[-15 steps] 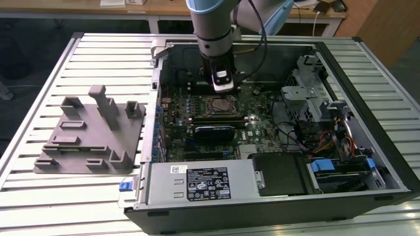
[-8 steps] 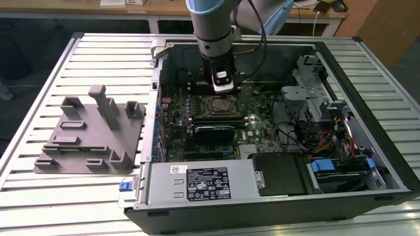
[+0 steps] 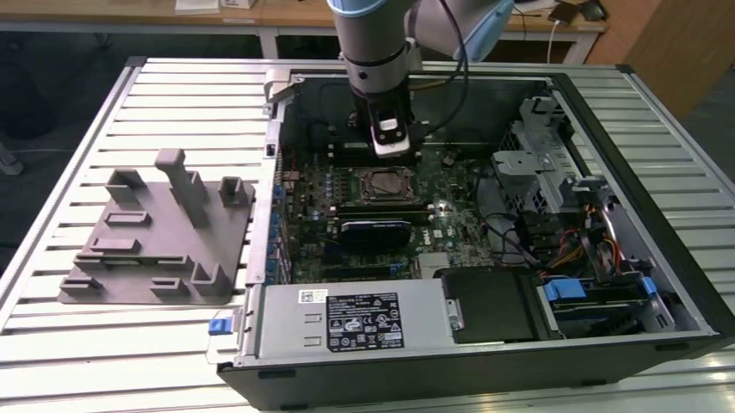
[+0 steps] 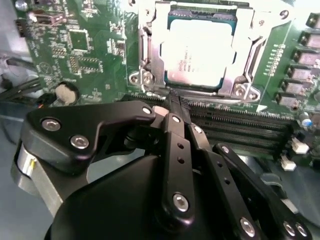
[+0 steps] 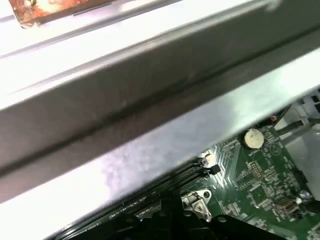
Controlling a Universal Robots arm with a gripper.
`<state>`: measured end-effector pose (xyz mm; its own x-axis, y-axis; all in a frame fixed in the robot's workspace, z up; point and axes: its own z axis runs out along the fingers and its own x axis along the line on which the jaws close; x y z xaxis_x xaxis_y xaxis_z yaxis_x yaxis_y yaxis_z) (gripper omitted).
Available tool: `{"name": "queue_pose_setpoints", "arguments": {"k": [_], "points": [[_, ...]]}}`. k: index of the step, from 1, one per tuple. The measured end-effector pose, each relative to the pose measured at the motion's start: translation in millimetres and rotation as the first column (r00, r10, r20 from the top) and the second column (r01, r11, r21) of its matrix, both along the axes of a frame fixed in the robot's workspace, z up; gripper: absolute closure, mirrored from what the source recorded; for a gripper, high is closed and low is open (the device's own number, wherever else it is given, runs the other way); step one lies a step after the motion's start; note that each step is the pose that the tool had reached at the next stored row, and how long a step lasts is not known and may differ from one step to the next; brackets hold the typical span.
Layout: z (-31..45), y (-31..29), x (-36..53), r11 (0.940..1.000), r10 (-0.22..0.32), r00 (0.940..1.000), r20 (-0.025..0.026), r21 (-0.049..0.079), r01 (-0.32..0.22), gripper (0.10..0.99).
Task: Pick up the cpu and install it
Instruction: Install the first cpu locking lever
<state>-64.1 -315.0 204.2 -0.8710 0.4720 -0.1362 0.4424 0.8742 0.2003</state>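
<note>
The cpu (image 4: pixel 199 49), a shiny silver square with a thin dark green rim, lies flat inside the metal-framed socket (image 4: pixel 146 55) on the green motherboard (image 4: pixel 85 55). My gripper (image 4: pixel 172 101) hovers just beside the socket's edge, over the black memory slots (image 4: pixel 235 127). Its black fingers (image 4: pixel 176 131) meet at the tips, shut, with nothing between them. In the exterior view the gripper (image 3: pixel 388 151) hangs inside the open computer case, just behind the socket (image 3: pixel 384 182). In the first wrist view the case's grey metal wall (image 5: pixel 150 100) runs above the board.
A grey plastic fixture block (image 3: pixel 161 232) sits on the slatted table at the exterior view's left. Inside the case are a power supply (image 3: pixel 344 318), a drive cage (image 3: pixel 540 172), cable bundles (image 3: pixel 574 249) and a coin battery (image 5: pixel 253 137). Case walls enclose the board.
</note>
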Motion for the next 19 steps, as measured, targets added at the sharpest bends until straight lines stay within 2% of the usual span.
{"name": "queue_pose_setpoints", "arguments": {"k": [6,10,12,19], "points": [[17.2,0.0,0.0,1.0,0.0,1.0,0.0001,0.0,0.0,0.98],[25.5,0.0,0.0,1.0,0.0,1.0,0.0005,0.0,0.0,0.98],[27.5,0.0,0.0,1.0,0.0,1.0,0.0007,0.0,0.0,0.98],[27.5,0.0,0.0,1.0,0.0,1.0,0.0008,-0.001,0.0,0.98]]}}
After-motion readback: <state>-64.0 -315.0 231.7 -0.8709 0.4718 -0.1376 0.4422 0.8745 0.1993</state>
